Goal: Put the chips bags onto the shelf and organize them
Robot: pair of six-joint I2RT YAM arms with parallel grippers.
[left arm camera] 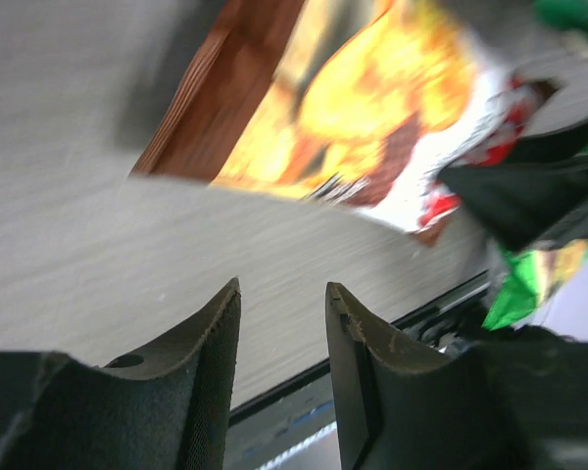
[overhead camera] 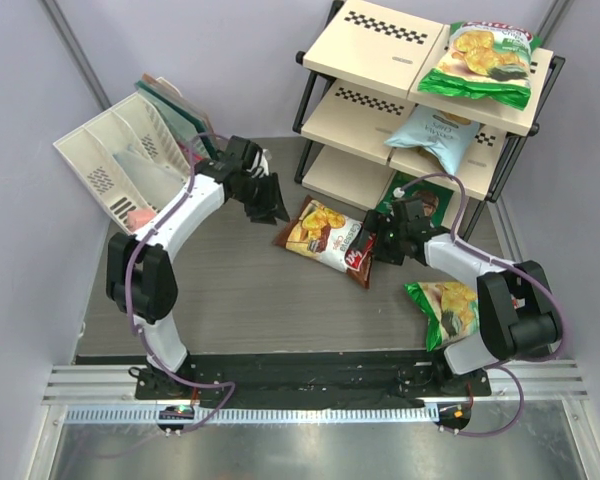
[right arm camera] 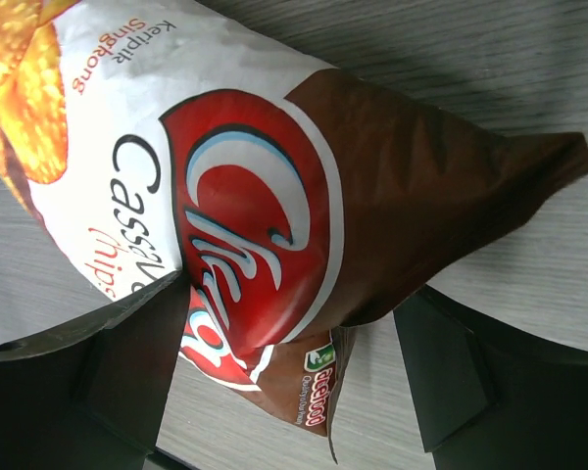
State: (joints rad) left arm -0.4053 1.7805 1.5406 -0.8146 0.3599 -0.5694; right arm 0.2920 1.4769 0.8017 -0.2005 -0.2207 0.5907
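The dark brown chips bag [overhead camera: 328, 238] lies flat on the table in front of the shelf [overhead camera: 375, 45]. My right gripper [overhead camera: 386, 246] is open, its jaws on either side of the bag's near end [right arm camera: 274, 196]; in the right wrist view the gripper [right arm camera: 296, 294] has a gap on its right side. My left gripper [overhead camera: 269, 206] is partly shut and empty just left of the bag, which shows blurred in the left wrist view [left arm camera: 372, 108] beyond the gripper [left arm camera: 283, 289]. One green-and-white bag [overhead camera: 480, 62] lies on the top tier and the light blue bag [overhead camera: 435, 138] on the middle tier. The other green bag [overhead camera: 444, 311] lies by the right arm's base.
A white slotted plastic organizer [overhead camera: 120, 165] leans at the back left with a small pink thing [overhead camera: 138, 215] in it. The shelf's lowest tier [overhead camera: 345, 178] sits right behind the brown bag. Grey walls close in both sides.
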